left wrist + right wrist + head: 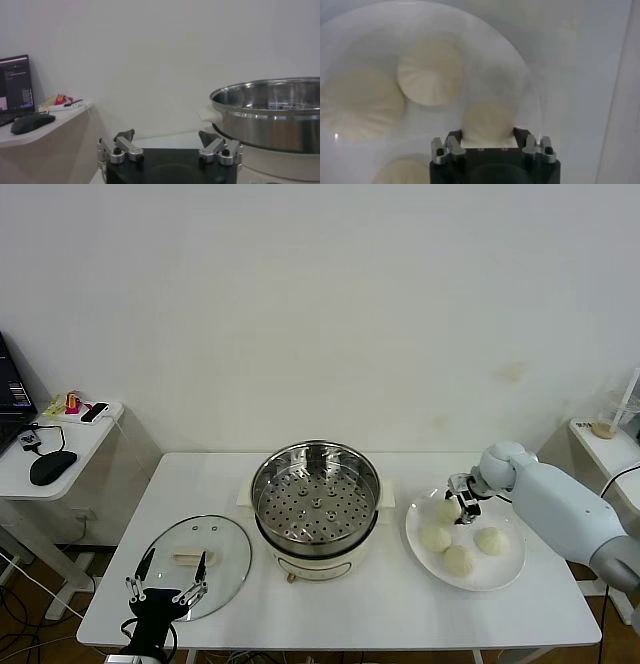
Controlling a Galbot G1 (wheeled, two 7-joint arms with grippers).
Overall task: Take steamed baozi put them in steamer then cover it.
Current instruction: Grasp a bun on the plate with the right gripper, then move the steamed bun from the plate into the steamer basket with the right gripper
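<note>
Several off-white baozi lie on a white plate [508,570] at the table's right. My right gripper [462,506] is down on the plate, closing on the baozi [447,509] nearest the steamer. In the right wrist view that baozi [487,119] sits between the gripper's [487,136] dark fingers, with other buns [431,70] beyond it. The steel steamer [315,496] stands uncovered at mid table, its perforated tray bare. The glass cover [215,549] lies flat on the table's left. My left gripper [168,576] hangs open at the cover's front edge, holding nothing.
A side desk [70,446] with a mouse and small items stands to the left. A small stand [605,439] with a clear cup and straw is at the far right. The steamer's steel wall [270,117] rises close to the open left gripper [167,137].
</note>
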